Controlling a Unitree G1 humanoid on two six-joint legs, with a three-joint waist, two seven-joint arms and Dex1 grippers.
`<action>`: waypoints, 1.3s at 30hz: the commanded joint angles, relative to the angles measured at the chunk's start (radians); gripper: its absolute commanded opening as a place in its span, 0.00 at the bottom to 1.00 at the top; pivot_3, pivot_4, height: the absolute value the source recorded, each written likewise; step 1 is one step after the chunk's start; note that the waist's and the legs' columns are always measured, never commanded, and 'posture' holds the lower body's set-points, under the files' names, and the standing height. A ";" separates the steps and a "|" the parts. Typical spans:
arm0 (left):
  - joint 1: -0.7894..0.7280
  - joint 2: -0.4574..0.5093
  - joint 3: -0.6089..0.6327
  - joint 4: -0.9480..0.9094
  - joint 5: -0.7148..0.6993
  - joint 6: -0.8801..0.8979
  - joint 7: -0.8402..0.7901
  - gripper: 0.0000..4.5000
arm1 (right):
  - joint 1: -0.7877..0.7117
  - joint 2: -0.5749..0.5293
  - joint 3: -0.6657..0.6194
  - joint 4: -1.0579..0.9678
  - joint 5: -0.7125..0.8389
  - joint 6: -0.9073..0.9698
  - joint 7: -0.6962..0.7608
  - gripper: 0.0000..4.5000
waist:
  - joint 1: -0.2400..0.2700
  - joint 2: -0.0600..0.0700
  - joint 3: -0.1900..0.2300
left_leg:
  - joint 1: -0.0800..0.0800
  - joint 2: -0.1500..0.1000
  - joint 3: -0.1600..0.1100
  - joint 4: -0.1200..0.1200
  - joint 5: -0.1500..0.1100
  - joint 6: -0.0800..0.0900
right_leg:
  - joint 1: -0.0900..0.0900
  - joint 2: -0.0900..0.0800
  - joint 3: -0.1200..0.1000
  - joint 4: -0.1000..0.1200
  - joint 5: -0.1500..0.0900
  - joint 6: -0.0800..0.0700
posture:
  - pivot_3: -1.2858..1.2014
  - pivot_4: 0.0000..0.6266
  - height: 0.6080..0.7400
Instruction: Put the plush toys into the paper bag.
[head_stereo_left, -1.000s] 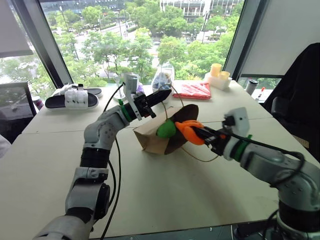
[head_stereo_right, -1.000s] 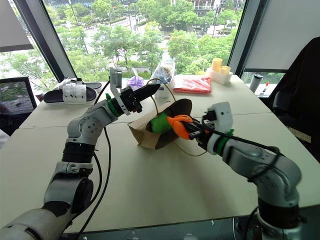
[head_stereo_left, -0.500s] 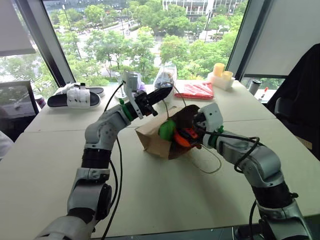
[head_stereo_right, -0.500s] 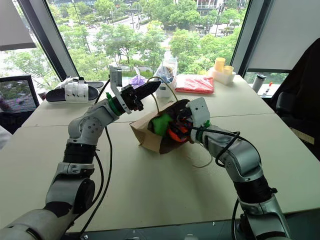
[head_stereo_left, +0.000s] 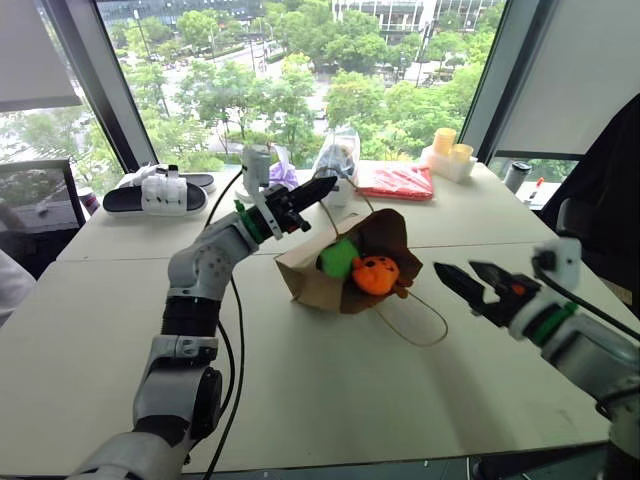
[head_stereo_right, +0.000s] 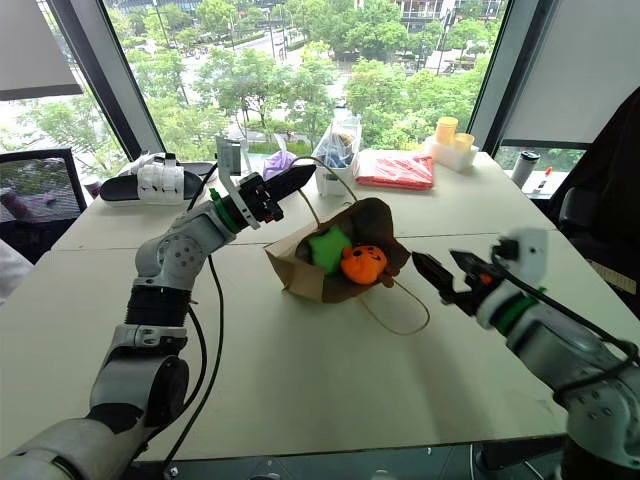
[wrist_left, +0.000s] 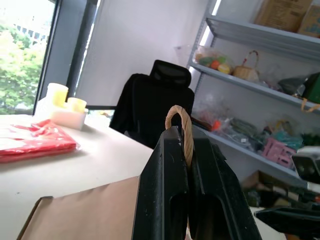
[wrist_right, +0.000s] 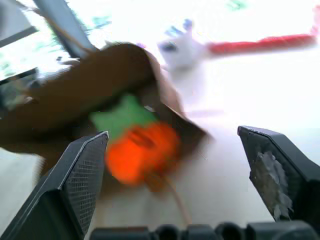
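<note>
Our left gripper (head_stereo_left: 318, 189) has its jaws shut tight on one cord handle (wrist_left: 181, 131) of the bag (head_stereo_left: 315, 277), lifted above the bench (head_stereo_left: 300, 400). We judge that this pull is what props the mouth open toward our right side, so toys can go in from there. The bag lies on its side with the mouth gaping. The green toy (head_stereo_left: 338, 258) sits deep inside, and the orange toy (head_stereo_left: 376, 275) rests just in front of it at the lip, touching the green one. Our right gripper (head_stereo_left: 478, 283) hangs near the mouth but apart from it, jaws spread wide and holding nothing. The other handle (head_stereo_left: 420, 325) trails loose on the bench between bag and right gripper. We reckon the orange toy sits shallow enough to roll out if the bag is tipped, so a nudge deeper may be wise.
</note>
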 joint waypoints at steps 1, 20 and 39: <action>-0.031 -0.008 0.007 -0.010 -0.009 -0.023 -0.013 0.00 | 0.104 0.075 -0.057 -0.013 0.142 -0.030 -0.026 0.99 | -0.001 0.000 0.000 | 0.000 0.000 0.000 0.000 0.000 0.000 | 0.000 0.000 0.000 0.000 0.000 0.000 | 0.52 0.24 1.00; -0.003 -0.020 0.012 -0.049 -0.014 -0.007 0.014 0.00 | 0.228 0.374 0.214 0.051 0.357 -0.287 -0.166 0.99 | -0.017 0.001 0.000 | 0.003 0.001 -0.001 0.001 0.000 0.000 | 0.002 0.001 0.000 0.001 0.000 0.000 | 0.52 0.24 1.00; -0.078 0.012 0.172 -0.035 -0.163 0.105 0.166 0.00 | 0.061 0.146 0.170 -0.088 0.797 -0.460 -0.208 0.02 | -0.018 0.001 0.001 | 0.002 0.001 -0.002 0.001 0.000 0.000 | 0.002 0.001 0.000 0.001 0.000 0.000 | 0.52 0.24 1.00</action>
